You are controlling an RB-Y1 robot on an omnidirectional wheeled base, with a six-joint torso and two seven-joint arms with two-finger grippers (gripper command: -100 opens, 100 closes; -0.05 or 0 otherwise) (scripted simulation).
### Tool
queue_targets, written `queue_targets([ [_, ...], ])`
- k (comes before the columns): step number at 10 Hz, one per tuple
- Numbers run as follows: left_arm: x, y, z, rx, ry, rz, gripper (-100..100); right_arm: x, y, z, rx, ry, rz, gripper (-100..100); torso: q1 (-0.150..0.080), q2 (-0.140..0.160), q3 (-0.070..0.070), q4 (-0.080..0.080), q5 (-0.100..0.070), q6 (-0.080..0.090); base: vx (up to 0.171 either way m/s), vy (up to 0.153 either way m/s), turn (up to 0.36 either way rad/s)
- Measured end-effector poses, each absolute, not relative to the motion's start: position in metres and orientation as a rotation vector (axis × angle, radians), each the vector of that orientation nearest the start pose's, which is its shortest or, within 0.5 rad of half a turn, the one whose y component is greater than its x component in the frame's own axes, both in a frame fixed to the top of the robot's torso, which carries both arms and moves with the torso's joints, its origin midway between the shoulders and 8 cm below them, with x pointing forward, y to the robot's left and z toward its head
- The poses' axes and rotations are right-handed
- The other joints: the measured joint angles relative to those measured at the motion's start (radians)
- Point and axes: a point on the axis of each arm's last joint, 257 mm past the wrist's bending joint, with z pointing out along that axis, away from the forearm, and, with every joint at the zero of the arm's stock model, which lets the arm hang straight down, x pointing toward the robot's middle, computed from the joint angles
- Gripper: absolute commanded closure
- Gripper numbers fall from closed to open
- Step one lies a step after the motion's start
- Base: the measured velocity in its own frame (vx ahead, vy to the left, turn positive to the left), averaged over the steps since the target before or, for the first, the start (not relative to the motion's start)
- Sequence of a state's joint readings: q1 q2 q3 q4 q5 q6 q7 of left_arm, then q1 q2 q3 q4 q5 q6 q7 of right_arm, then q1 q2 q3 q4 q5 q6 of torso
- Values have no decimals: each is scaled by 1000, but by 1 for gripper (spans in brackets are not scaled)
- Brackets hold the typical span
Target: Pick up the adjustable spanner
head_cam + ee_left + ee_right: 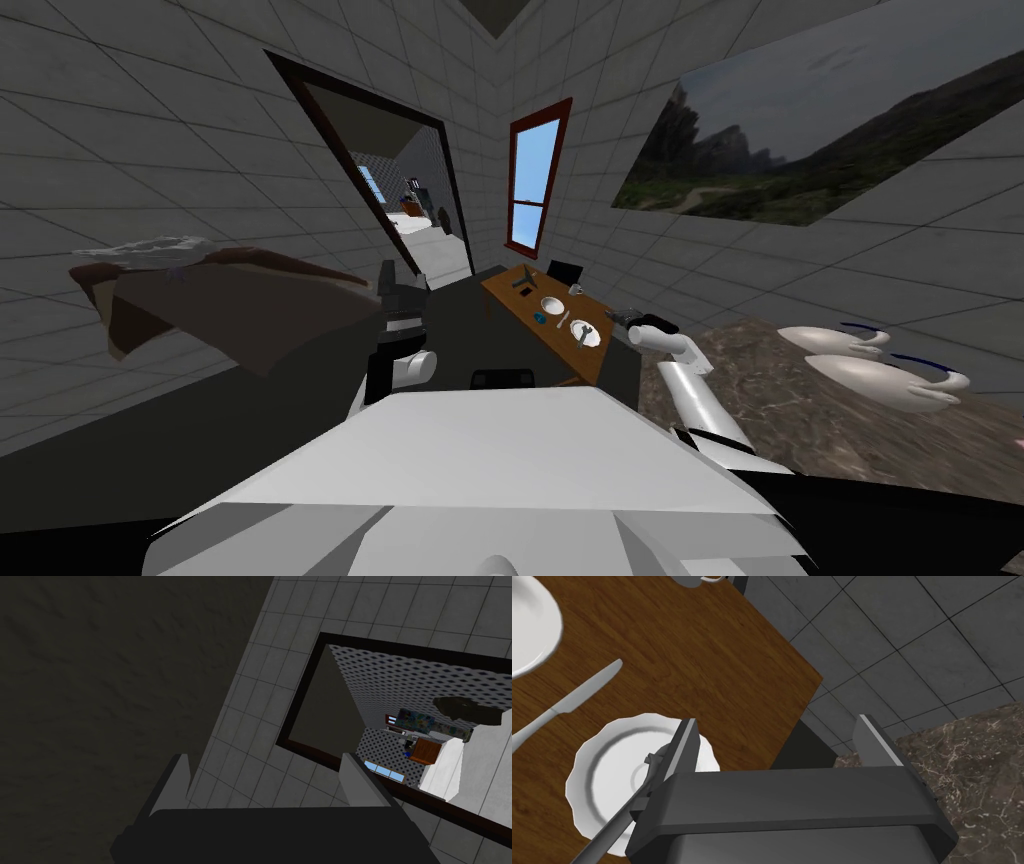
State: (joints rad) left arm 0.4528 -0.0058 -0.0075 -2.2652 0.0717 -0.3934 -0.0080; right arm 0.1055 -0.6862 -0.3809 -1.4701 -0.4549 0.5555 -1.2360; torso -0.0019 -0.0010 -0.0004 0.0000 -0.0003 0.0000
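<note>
The adjustable spanner (612, 823) is grey and lies across a white scalloped plate (597, 751) on the wooden table (712, 651); its head sits by the plate's middle. My right gripper (777, 733) hovers open over the table's near corner. The spanner is beside one finger, outside the gap, and partly hidden by the gripper's body. In the head view the spanner (583, 331) rests on the nearest plate (597, 340), with the right gripper (617, 314) just beside it. My left gripper (400, 285) is raised and open (265, 776), holding nothing.
A knife (567, 701), a second white dish (532, 626) and a cup (697, 580) share the table. A marble counter (850, 420) with white objects (850, 345) stands on the right, brown-covered furniture (230, 300) on the left. An open doorway (400, 200) lies ahead.
</note>
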Motion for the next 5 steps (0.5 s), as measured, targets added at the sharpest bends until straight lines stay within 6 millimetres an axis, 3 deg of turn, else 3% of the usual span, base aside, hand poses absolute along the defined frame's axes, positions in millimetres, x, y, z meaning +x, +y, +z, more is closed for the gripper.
queue_targets([
  [1,367,283,13,-768,621,-1349,0,424,-643,-262,2326,12,1170,-100,-1,0,0,0,0,1,-3,-14,-35],
  [5,367,283,13,-768,621,-1349,0,405,-674,-288,2411,-210,1088,-100,-1,0,0,0,0,0,-5,-27,173],
])
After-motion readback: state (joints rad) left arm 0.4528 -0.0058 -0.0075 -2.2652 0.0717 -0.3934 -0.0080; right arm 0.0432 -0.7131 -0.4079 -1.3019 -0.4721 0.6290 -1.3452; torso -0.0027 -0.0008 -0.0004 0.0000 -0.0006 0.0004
